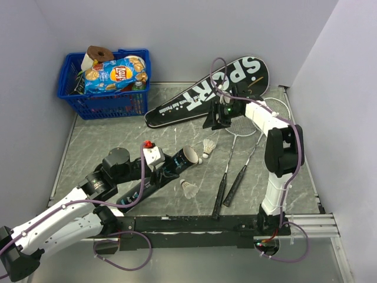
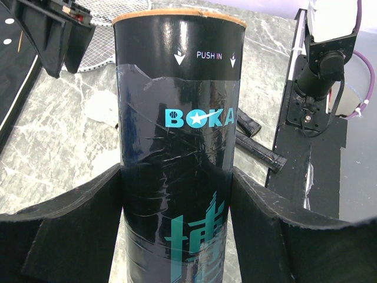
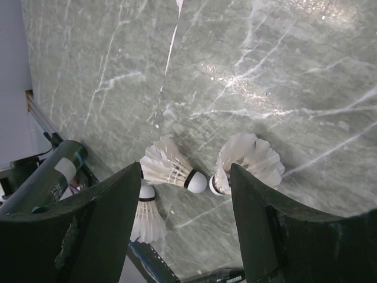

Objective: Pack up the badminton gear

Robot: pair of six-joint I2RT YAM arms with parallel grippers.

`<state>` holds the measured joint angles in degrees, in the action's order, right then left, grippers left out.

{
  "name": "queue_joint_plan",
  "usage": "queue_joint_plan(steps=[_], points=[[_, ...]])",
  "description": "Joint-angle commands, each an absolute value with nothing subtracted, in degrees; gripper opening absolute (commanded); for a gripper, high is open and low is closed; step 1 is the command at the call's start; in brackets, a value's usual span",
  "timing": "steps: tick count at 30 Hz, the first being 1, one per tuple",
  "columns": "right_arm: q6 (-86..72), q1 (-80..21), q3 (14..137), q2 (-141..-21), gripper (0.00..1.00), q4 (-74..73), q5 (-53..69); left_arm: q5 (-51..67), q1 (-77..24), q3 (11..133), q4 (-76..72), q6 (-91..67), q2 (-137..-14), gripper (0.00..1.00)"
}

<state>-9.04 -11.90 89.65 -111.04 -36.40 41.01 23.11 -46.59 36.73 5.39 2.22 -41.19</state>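
Observation:
My left gripper is shut on a dark cylindrical tube lettered "BOKA", held tilted with its open end toward the table's middle. One white shuttlecock lies just beyond that end, another nearer the front. My right gripper hangs open and empty over the racket heads by the black "SPORT" cover. Its wrist view shows three shuttlecocks on the marble below: two cork to cork, and a third partly behind the left finger. Two silver rackets lie side by side on the right.
A blue basket of snacks stands at the back left corner. The racket handles reach to the black rail at the front edge. Grey walls close in the table on three sides.

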Motion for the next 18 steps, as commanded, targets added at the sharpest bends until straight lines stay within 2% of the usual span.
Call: queue_joint_plan(steps=[1,18], points=[[-8.7,-12.04,88.43,-111.97,0.69,-32.8,44.47,24.35,-46.76,37.27,3.25,2.37,-41.22,0.01],[-8.44,-12.57,80.16,-112.41,0.69,-31.02,45.09,24.61,-46.76,37.35,3.34,2.2,-40.61,0.01]])
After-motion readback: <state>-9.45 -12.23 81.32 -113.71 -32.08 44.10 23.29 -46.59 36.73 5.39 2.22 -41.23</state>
